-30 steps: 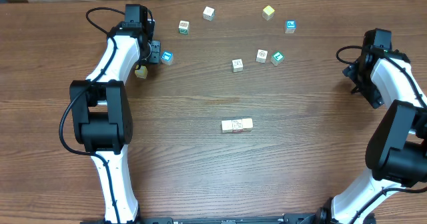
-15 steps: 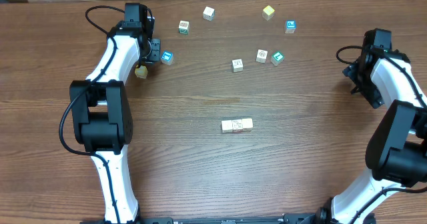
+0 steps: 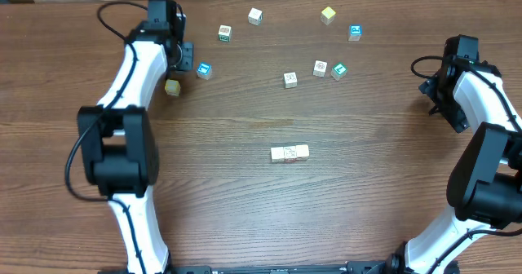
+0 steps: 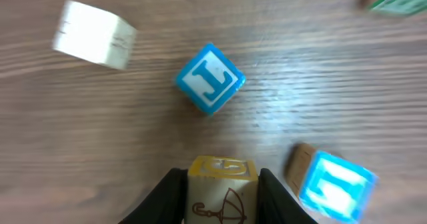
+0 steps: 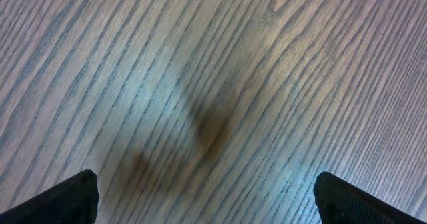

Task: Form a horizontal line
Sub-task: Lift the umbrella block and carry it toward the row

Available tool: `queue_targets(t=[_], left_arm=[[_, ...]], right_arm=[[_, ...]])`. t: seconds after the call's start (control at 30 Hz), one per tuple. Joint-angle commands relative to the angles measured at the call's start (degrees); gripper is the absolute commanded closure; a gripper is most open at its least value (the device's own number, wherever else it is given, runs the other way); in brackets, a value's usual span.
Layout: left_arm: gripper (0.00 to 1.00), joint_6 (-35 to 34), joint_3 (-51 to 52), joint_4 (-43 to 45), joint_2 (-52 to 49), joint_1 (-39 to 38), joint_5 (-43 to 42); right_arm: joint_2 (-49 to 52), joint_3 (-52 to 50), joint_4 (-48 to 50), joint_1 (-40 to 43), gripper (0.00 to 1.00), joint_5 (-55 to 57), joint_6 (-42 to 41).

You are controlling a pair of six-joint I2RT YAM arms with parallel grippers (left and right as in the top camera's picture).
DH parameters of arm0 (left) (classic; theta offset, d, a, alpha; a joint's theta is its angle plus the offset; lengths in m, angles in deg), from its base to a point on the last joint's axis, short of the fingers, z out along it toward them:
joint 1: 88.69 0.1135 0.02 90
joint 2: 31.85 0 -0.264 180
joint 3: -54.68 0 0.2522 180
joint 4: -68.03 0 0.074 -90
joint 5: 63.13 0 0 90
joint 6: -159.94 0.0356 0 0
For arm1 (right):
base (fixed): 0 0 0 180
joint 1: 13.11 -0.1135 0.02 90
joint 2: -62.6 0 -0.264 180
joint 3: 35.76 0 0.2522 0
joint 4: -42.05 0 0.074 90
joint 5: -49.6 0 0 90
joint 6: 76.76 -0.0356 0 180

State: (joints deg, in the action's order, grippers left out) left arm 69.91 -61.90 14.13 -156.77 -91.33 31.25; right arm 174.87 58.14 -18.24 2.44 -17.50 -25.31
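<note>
1. Overhead, at mid-table, the line (image 3: 289, 152) lies as a short row of touching cubes, whitish with a pale yellow one at its right end. Its print is too small to read. Far up-left of it, the left tool (image 3: 173, 85) sits at a yellow cube (image 3: 172, 88), with a blue cube (image 3: 204, 70) just beside. The right tool (image 3: 431, 88) is at the right edge, well apart from every cube.
2. Left wrist: the fingers (image 4: 167, 197) are clamped on both sides of the yellow cube. Its near face carries an umbrella drawing, and the mark on its top is too foreshortened to read. Ahead on the table (image 4: 320, 97) lies the L cube (image 4: 210, 77), blue with a blue letter on white that reads like "L".
3. Right wrist: the fingertips stand wide apart at the bottom corners, with bare wood between them.
4. Likely risks: the hold looks to be near the fingertips, so the cube could twist or slip during the long carry. A low sweep could clip the blue cube. Setting down too close or askew could shove the row crooked or leave a gap.
</note>
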Motion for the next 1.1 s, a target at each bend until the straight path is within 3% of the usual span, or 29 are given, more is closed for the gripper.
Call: queue_targets(t=[0.0,0.17,0.37,0.43,0.63,1.07], left_arm=[[0.75,-6.19,-0.09,-2.82,9.05,-0.68,-1.05],[0.78,-12.44,-0.09,-9.53,15.52,-2.6,-1.07],[0.83,-14.05,-0.09,-16.2,17.55,-6.8,-1.46],[0.93,-18.73,-0.07,-19.41,17.42,-8.48,-1.49],[0.96,-31.32,0.02,-25.86,17.4,-13.29,-1.46],[0.96,-36.68,11.89,-18.86,17.4,-23.56,-1.18]], right_arm=[[0.81,1.16,0.13,-0.04,0.0,0.59,0.04],[0.81,1.16,0.15,-0.04,0.0,0.59,0.04],[0.81,1.14,0.15,-0.04,0.0,0.59,0.04],[0.81,1.16,0.15,-0.04,0.0,0.61,0.04],[0.81,1.14,0.13,-0.04,0.0,0.59,0.04],[0.81,1.16,0.15,-0.04,0.0,0.59,0.04]])
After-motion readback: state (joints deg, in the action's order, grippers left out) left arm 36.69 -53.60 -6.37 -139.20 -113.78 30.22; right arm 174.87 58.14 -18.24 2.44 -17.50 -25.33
